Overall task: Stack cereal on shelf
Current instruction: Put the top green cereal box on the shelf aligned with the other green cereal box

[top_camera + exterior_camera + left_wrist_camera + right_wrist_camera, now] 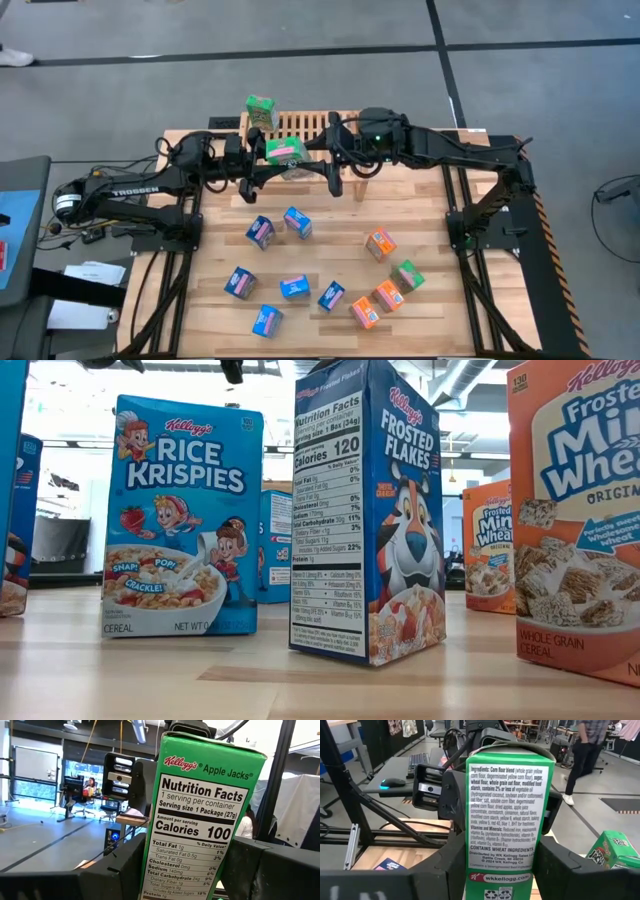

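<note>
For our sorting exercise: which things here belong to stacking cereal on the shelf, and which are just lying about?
Job: green box, held by left gripper and right gripper; second green box on the shelf; loose boxes.
Lying about: keyboard, mouse, person behind.

High view: overhead, slanting down, whole tabletop (430, 250). Low view: tabletop level, very close to standing boxes. Each wrist view faces outward past its own pincer; both share one green box (200, 820) (507, 815), seen from opposite sides.
</note>
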